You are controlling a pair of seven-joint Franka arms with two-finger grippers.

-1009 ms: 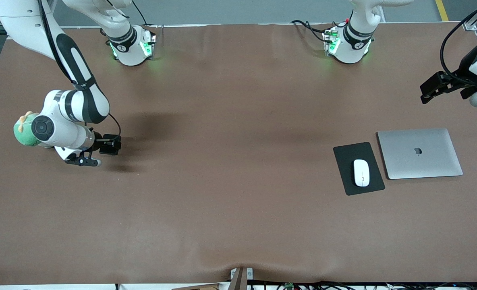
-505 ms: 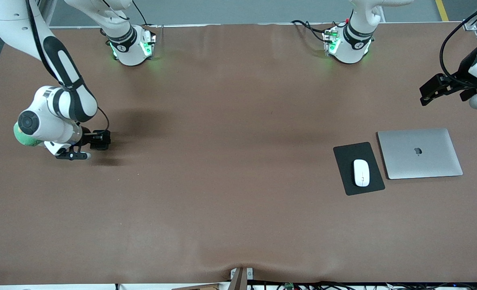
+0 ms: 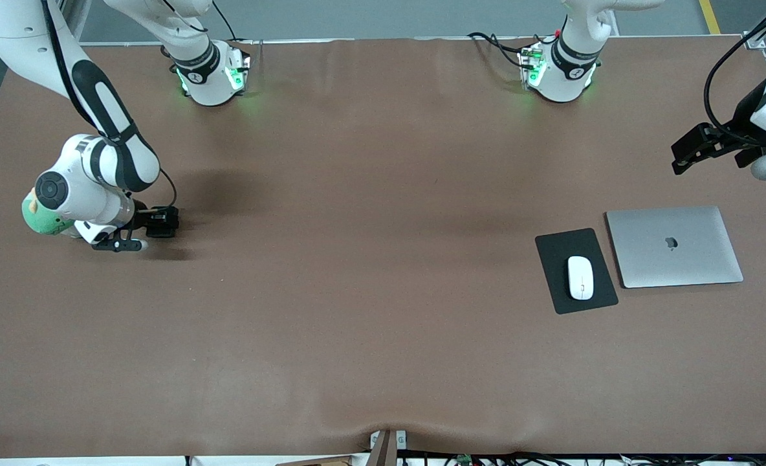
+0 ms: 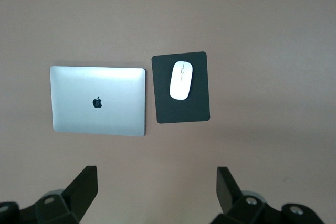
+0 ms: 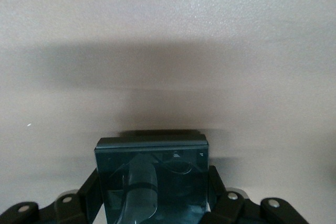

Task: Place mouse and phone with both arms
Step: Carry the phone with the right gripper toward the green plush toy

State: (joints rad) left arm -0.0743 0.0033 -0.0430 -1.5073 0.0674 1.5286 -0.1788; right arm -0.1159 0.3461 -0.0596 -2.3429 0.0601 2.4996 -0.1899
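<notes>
The white mouse (image 3: 580, 277) lies on a black mouse pad (image 3: 559, 248) toward the left arm's end of the table; it also shows in the left wrist view (image 4: 181, 80). My right gripper (image 3: 160, 226) is shut on the black phone (image 3: 164, 219), low over the table at the right arm's end. In the right wrist view the phone (image 5: 152, 156) sits glossy between the fingers (image 5: 89, 192) of the right gripper (image 5: 153, 184). My left gripper (image 3: 680, 155) is open and empty, high over the table edge; in its wrist view (image 4: 156, 187) the jaws stand wide apart.
A closed silver laptop (image 3: 674, 246) lies beside the mouse pad, also in the left wrist view (image 4: 98, 100). A green plush toy (image 3: 39, 219) sits partly hidden under my right arm's wrist. A brown cloth covers the table.
My right gripper with the phone has moved toward the right arm's end of the table, then nearly stopped. My left gripper has drifted only slightly.
</notes>
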